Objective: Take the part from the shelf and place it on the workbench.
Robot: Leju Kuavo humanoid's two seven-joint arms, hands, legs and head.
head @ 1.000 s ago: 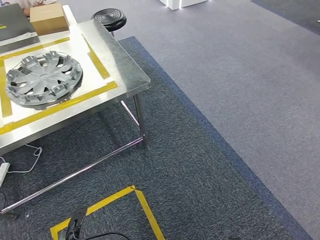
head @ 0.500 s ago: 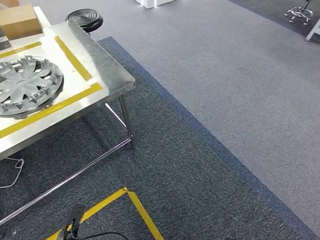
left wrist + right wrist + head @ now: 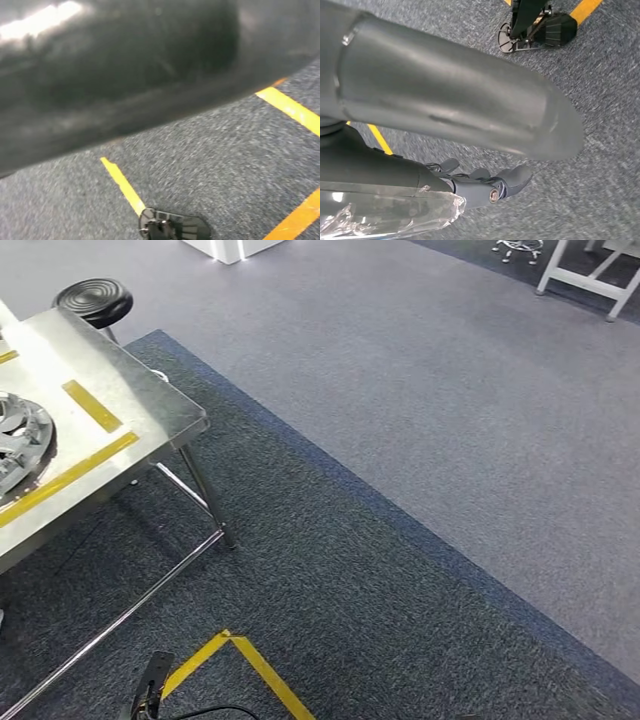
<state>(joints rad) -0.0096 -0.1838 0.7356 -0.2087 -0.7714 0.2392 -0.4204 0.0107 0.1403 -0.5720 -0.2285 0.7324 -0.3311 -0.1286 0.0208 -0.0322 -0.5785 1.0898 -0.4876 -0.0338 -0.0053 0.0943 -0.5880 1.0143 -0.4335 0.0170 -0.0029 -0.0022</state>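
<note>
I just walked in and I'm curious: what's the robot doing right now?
Nothing is being handled at this moment. A silver spoked wheel cover, likely the part, lies on the shiny steel workbench, inside yellow tape lines. The head view looks mostly at dark blue-grey carpet beside the bench. The robot's right hand hangs over the carpet, holding nothing.

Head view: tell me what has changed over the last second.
The whole picture has shifted, so the camera has turned to the robot's right; nothing on the floor moved by itself. The workbench and the hubcap on it have slid toward the left edge, and the cardboard box has gone out of frame. White furniture legs have come in at the upper right. The hubcap stays inside the yellow tape; the stool stays behind the bench.
</note>
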